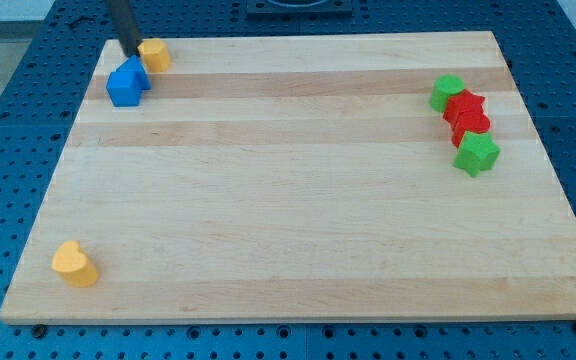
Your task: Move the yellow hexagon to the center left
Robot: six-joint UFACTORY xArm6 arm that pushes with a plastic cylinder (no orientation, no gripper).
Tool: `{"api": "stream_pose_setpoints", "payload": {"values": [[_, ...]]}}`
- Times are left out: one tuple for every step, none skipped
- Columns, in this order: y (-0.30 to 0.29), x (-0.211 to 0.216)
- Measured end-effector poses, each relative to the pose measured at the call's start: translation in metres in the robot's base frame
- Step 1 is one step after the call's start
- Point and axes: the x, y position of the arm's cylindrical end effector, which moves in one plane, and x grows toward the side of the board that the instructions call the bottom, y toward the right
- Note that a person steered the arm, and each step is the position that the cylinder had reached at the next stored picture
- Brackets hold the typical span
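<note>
The yellow hexagon (pixel 155 54) lies at the view's top left corner of the wooden board (pixel 298 230). My tip (pixel 131 53) stands just to the view's left of it, touching or nearly touching its side. A blue block (pixel 127 83) with a pointed top sits directly below the tip, close to the hexagon's lower left. The rod rises out of the view's top edge.
A yellow heart-shaped block (pixel 75 263) lies at the board's bottom left. At the right edge is a tight cluster: a green block (pixel 447 92), a red star (pixel 465 105), a red block (pixel 473 124) and a green star (pixel 477 153).
</note>
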Motion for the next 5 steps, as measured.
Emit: {"api": "stream_pose_setpoints", "payload": {"values": [[0.007, -0.014], [0.007, -0.004], [0.011, 0.010], [0.033, 0.010], [0.050, 0.014]]}}
